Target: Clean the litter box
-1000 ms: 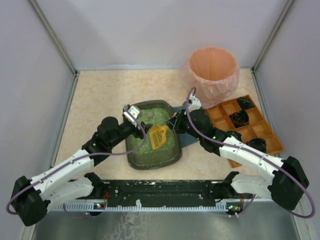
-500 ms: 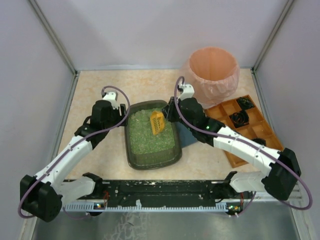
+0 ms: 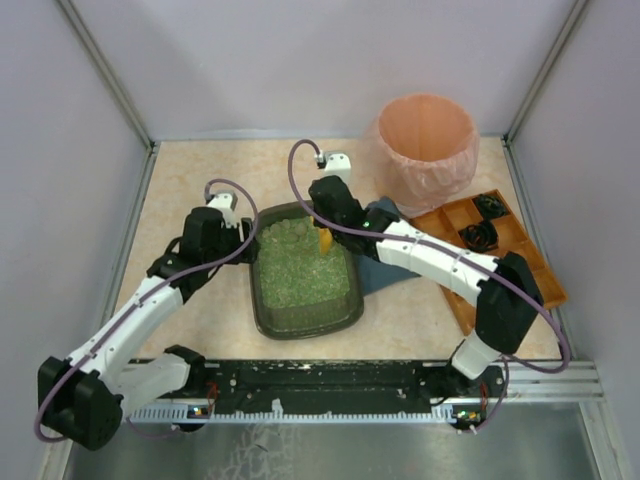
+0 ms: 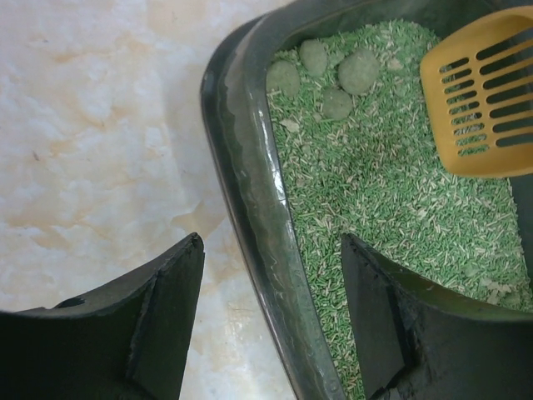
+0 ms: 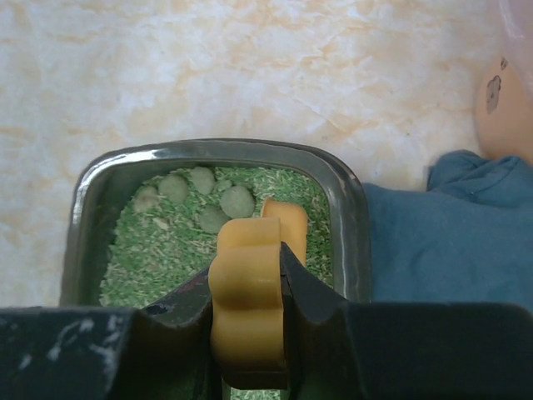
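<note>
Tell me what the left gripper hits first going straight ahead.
Probably the litter box rim: the left gripper is open astride it, one finger over litter, one over table. Depth unclear.

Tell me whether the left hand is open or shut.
Open. The left hand has its fingers apart, one on either side of the litter box rim.

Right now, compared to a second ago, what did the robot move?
The left tool pulled back to the left rim of the litter box, open. The right tool, still gripping the yellow scoop, swung to the box's far end. The box, pink bin, orange tray and blue cloth stayed put.
</note>
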